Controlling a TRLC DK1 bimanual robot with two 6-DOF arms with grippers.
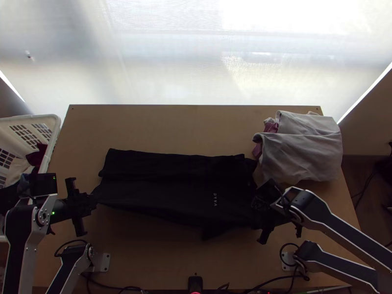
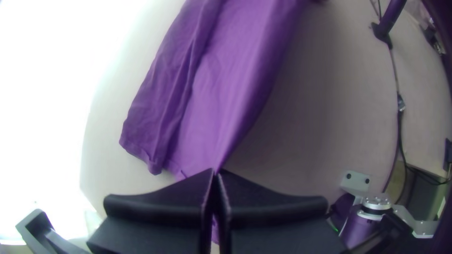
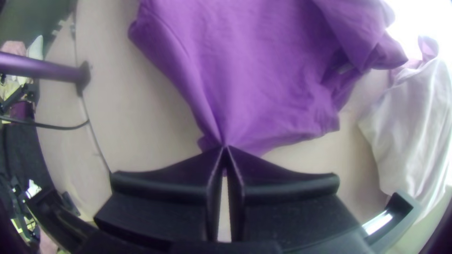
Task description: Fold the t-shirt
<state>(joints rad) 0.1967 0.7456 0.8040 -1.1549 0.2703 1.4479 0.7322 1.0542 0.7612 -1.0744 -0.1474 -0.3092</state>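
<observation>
The dark t-shirt lies lengthwise across the table, its far part folded over in a long strip; it looks purple in the left wrist view and the right wrist view. At its left end, my left gripper is shut on the near corner; the left wrist view shows that gripper with cloth pinched between the fingertips. My right gripper is at the shirt's right end, and in the right wrist view this gripper is shut on its edge, with creases running from the tips.
A pile of light grey and pink cloth lies at the table's far right. A white basket with clothes stands beyond the left edge. Cables and a small black stand are along the near edge of the wooden table.
</observation>
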